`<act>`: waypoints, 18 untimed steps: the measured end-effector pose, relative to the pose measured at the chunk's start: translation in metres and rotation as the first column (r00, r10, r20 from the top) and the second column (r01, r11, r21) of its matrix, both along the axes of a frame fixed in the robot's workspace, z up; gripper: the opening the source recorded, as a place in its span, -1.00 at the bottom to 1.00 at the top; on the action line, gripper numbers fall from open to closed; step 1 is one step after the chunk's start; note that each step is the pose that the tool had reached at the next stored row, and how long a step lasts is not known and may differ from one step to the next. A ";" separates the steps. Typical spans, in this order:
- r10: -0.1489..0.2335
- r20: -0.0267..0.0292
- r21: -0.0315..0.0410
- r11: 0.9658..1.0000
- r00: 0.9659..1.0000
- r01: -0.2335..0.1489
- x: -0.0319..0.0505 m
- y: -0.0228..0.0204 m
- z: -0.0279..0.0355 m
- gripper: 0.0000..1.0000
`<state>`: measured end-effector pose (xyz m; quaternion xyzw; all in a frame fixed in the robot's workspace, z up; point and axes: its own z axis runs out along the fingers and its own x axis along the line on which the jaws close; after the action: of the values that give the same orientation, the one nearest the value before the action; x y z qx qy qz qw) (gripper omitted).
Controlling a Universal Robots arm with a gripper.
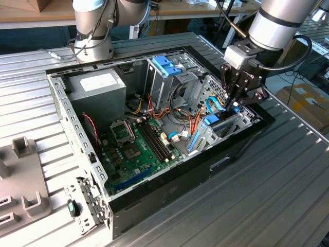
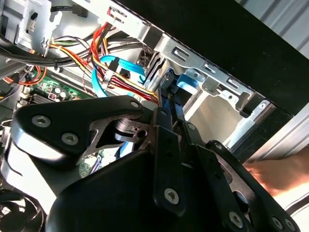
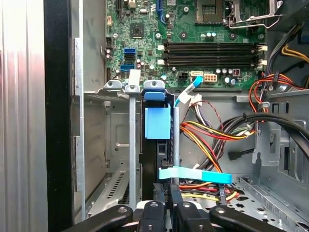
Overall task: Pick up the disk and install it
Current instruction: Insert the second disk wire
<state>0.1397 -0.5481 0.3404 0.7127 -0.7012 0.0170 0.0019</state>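
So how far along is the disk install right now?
Pickup looks done: the dark hard drive in its carrier with light blue tabs stands on edge in the metal bay slot by the black case wall. The black gripper sits low over it. Whether the drive is fully seated, I cannot tell.

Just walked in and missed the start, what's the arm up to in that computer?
The arm's hand is down inside the open computer case, at the drive bay by the case's wall on the exterior view's right. The disk, with its light blue carrier tabs, stands on edge in that bay's slot, directly under the hand. A person's hand shows just outside the case.
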 end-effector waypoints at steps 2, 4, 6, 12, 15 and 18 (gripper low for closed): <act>0.000 0.000 0.000 1.000 1.000 0.000 -0.0002 -0.0001 -0.0005 -0.67; 0.000 0.000 0.000 1.000 1.000 0.000 -0.0002 0.0000 -0.0006 -0.67; 0.000 0.000 0.000 1.000 1.000 0.000 -0.0002 0.0000 -0.0006 -0.67; 0.000 0.000 0.000 1.000 1.000 0.000 -0.0002 0.0000 -0.0007 -0.52; 0.000 0.000 0.000 1.000 1.000 0.000 -0.0002 0.0000 0.0124 -0.52; 0.000 0.000 0.000 1.000 1.000 0.000 -0.0002 0.0000 0.0172 -0.52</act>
<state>0.1395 -0.5481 0.3576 0.7127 -0.7012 0.0170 0.0018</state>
